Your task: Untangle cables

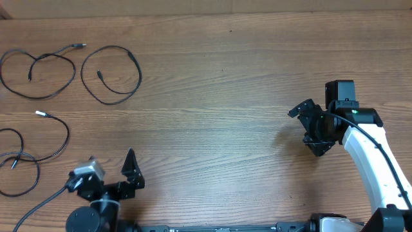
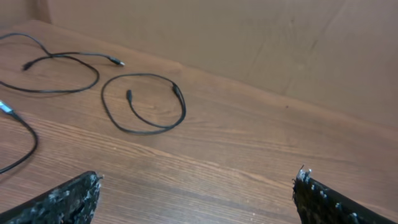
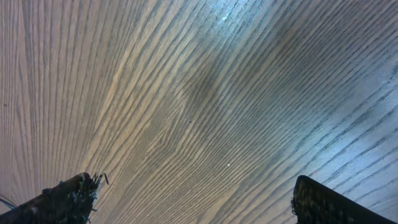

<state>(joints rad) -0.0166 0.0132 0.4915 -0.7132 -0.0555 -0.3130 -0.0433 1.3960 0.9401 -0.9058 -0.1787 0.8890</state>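
Note:
Three thin black cables lie apart at the table's left. One cable [image 1: 78,46] [image 2: 68,55] loops at the far left. A second cable [image 1: 139,74] [image 2: 176,91] forms a closed ring beside it. The third cable [image 1: 40,113] [image 2: 5,109], with a silvery tip, curls nearer the front left edge. My left gripper [image 1: 108,173] [image 2: 196,186] stands open at the front left, short of the ring cable, with nothing between its fingers. My right gripper [image 1: 302,129] [image 3: 193,193] hangs open over bare wood at the right, far from every cable.
The wooden table [image 1: 212,96] [image 3: 186,93] ends at a cardboard-coloured back wall [image 2: 249,31]. A thick black robot cable [image 1: 32,209] trails from the left arm's wrist. The white right arm [image 1: 373,161] reaches in from the front right.

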